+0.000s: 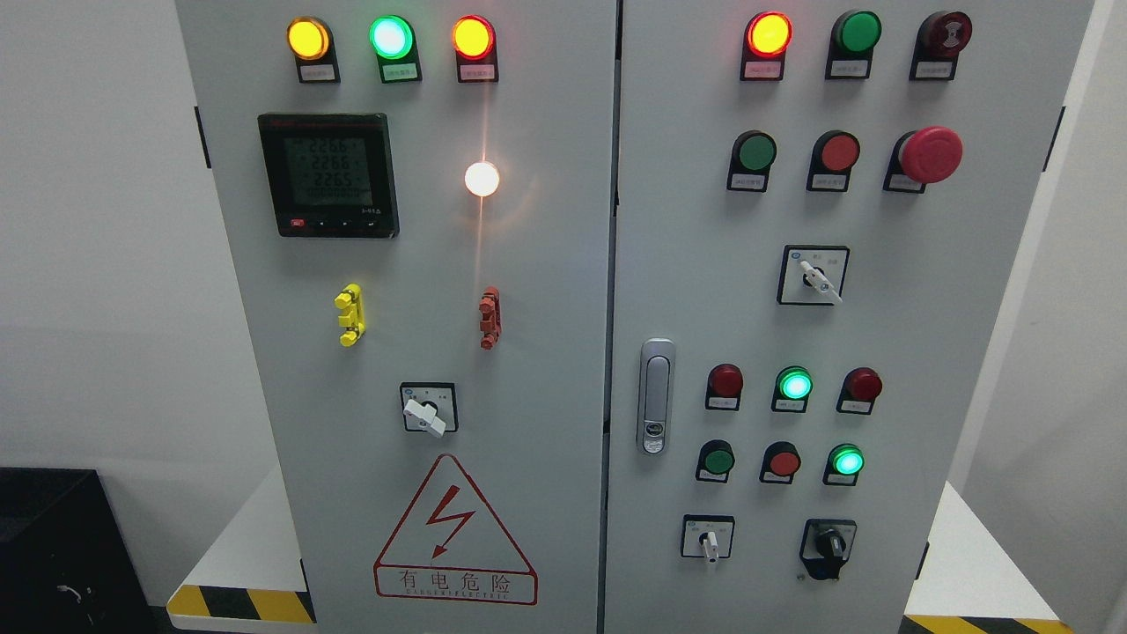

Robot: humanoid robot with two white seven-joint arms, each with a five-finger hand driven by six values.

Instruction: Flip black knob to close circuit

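Head view showed neither hand in frame, so their state could not be told. The black knob [828,546] sat low on the cabinet's right door — unobstructed, right of a white selector switch [709,539], below a lit green lamp [847,461].

The cabinet [546,352] has a smooth, matt grey painted surface that looks like metal. At about two o'clock from the centre, the mushroom button [931,154] looks like glossy red plastic. The black knob [828,546], at about five o'clock, seems to be dark, slightly shiny plastic. The door handle [655,396], near the centre, has a silvery, satin metal look. At ten o'clock, the meter [327,173] has a black plastic frame with a glossy screen. The yellow clip [349,314] and the red clip [489,318] look like matt plastic. The warning sign [455,537], at seven o'clock, looks like a smooth sticker.
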